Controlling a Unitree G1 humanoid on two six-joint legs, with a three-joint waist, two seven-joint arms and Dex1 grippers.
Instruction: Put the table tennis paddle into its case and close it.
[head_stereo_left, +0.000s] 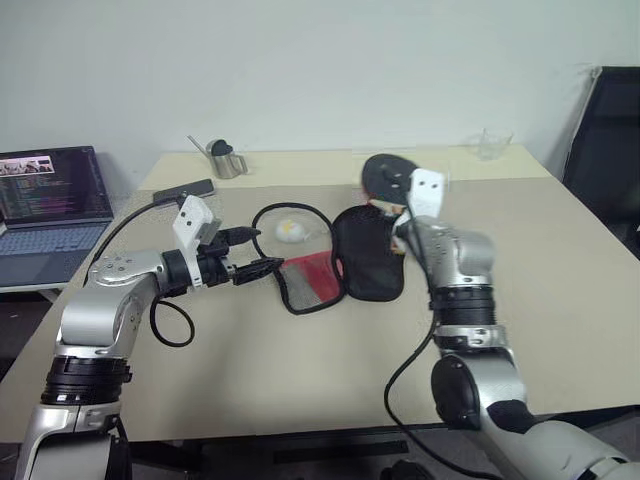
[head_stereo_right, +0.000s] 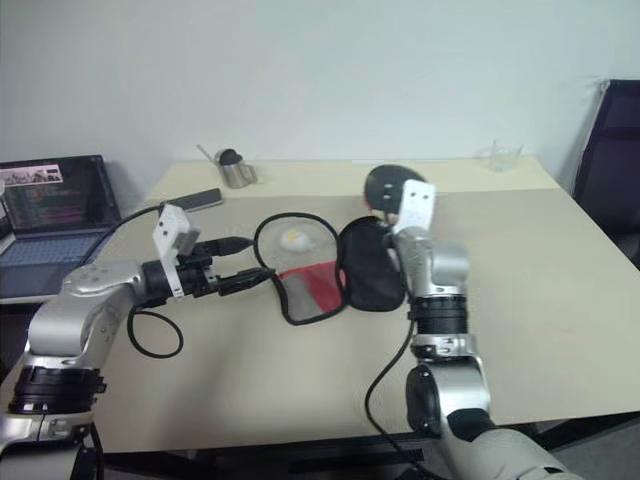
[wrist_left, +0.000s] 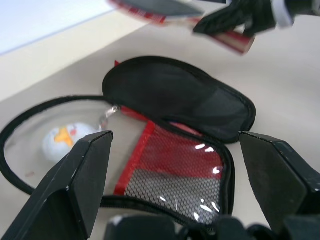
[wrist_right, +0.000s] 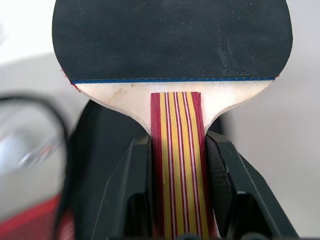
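Observation:
The case lies unzipped and spread flat in the middle of the table. Its black half is on the right and its red mesh panel on the left. Its white fluffy ball charm rests behind, inside the loop of the open zip edge. My right gripper is shut on the striped wooden handle of the table tennis paddle. It holds the paddle in the air above the case's black half, blade pointing away. My left gripper is open at the case's left edge, nothing between its fingers.
An open laptop sits beyond the table's left edge. A dark phone, a metal cup and a clear glass stand along the back. A black chair is at the right. A cable hangs looped beneath my left arm.

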